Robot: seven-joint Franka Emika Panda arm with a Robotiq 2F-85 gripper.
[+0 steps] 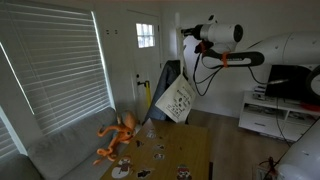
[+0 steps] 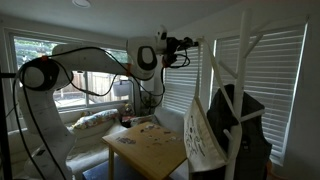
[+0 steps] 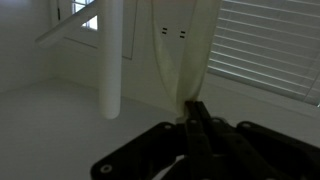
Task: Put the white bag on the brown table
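While gripper has jaws clamped on thin fold of white bag, bag hangs beside coat rack, brown table near rack. Risks: fabric slips out of pinch, or snags on rack arm.

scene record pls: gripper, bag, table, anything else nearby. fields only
gripper: shut, pinching a gathered fold of the white bag in the wrist view
white bag: hanging in the air beside the white coat rack, not resting on anything visible
brown table: close to the bag, small items scattered on its top
dark jacket: hanging on the rack behind the bag
orange octopus toy: on the grey sofa
status: bag not yet on the table
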